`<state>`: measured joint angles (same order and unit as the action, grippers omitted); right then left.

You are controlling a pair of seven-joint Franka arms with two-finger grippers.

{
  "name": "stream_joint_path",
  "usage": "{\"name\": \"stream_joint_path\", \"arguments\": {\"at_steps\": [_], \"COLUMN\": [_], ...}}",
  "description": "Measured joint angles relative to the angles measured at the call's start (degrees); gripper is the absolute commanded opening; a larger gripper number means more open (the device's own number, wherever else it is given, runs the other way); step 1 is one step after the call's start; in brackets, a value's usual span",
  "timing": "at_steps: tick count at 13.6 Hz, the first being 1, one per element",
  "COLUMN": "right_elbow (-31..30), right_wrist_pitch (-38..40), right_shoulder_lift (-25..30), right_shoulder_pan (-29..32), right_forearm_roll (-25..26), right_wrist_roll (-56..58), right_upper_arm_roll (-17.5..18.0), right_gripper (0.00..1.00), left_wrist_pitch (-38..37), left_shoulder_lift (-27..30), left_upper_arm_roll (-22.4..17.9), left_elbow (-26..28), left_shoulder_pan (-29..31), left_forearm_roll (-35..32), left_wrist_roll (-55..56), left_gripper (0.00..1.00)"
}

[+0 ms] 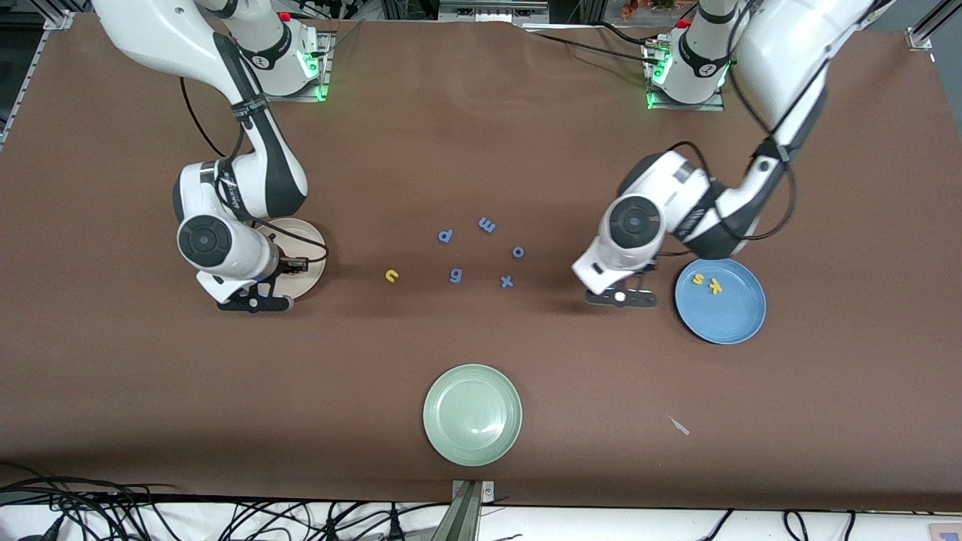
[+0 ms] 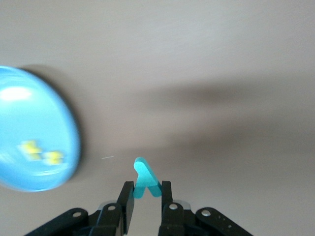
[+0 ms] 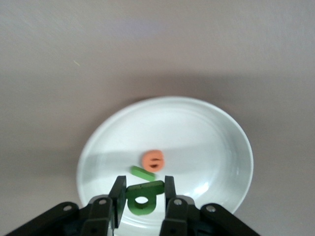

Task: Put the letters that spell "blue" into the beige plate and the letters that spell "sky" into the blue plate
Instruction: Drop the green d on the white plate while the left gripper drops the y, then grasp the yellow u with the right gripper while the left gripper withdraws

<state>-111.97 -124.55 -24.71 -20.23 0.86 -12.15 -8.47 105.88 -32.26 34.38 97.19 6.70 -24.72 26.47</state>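
Our left gripper [image 2: 146, 192] pinches the small teal foam "y" [image 2: 145, 178] above bare table, the round mid-blue plate [image 2: 29, 98] at its nine o'clock; our right gripper [image 3: 142, 196] clamps the green foam "b" [image 3: 142, 200] over the cream-beige plate [image 3: 211, 142].

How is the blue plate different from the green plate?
The blue plate holds two yellow letters; the green plate holds nothing. The blue plate sits toward the left arm's end of the table, beside the left gripper; the green plate lies nearer the front camera, with no gripper by it. Both are round, shallow and look about the same size.
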Motion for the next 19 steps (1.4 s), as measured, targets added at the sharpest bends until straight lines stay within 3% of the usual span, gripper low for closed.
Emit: {"name": "stream_joint_path", "arguments": {"at_steps": [1, 4, 7, 10, 11, 12, 15, 19], "right_elbow": [-1.89, -3.08, -2.25, 0.72, 2.30, 3.93, 6.00, 6.16], "right_wrist_pitch": [-0.84, -0.77, -0.75, -2.39, -3.47, -4.65, -9.89, -15.07], "right_shoulder_lift": [0.91, 2.72, 3.38, 1.50, 0.05, -1.68, -6.55, -10.36], "right_shoulder_pan": [-0.01, -0.30, -0.88, -3.33, -4.41, -5.59, -8.58, -8.82], "right_forearm_roll": [0.02, -0.03, -0.12, -0.14, -0.16, -0.16, -0.16, -0.16], "right_wrist_roll": [0.13, -1.09, -9.97, -21.97, -25.46, -28.78, -34.47, -35.35], "right_upper_arm_roll": [-0.24, 0.19, 4.77, 9.21, 9.78, 10.09, 10.27, 10.21], "right_gripper": [0.74, 0.79, 0.79, 0.79, 0.79, 0.79, 0.79, 0.78], "left_wrist_pitch": [-2.90, -4.77, -1.79, 3.63, 5.06, 6.00, 6.72, 5.59], "left_shoulder_lift": [0.88, 1.11, 0.23, -3.71, -5.38, -6.65, -6.68, -1.18], "left_upper_arm_roll": [-0.09, -0.55, -0.63, -0.75, -0.79, -0.78, 0.34, 2.21], "left_elbow": [0.02, 0.11, 0.67, 1.61, 1.73, 1.72, 0.94, -0.07], "left_shoulder_pan": [2.75, 12.87, 20.32, 23.29, 23.98, 24.36, 24.33, 23.96], "left_forearm_roll": [0.00, 0.01, 0.15, 0.15, 0.15, 0.14, 0.12, 0.37], "left_wrist_roll": [-6.80, -28.50, -44.17, -56.09, -58.70, -60.34, -62.61, -62.47], "left_gripper": [0.00, 0.00, 0.03, 0.08, 0.33, 0.98, 1.00, 1.00]}}
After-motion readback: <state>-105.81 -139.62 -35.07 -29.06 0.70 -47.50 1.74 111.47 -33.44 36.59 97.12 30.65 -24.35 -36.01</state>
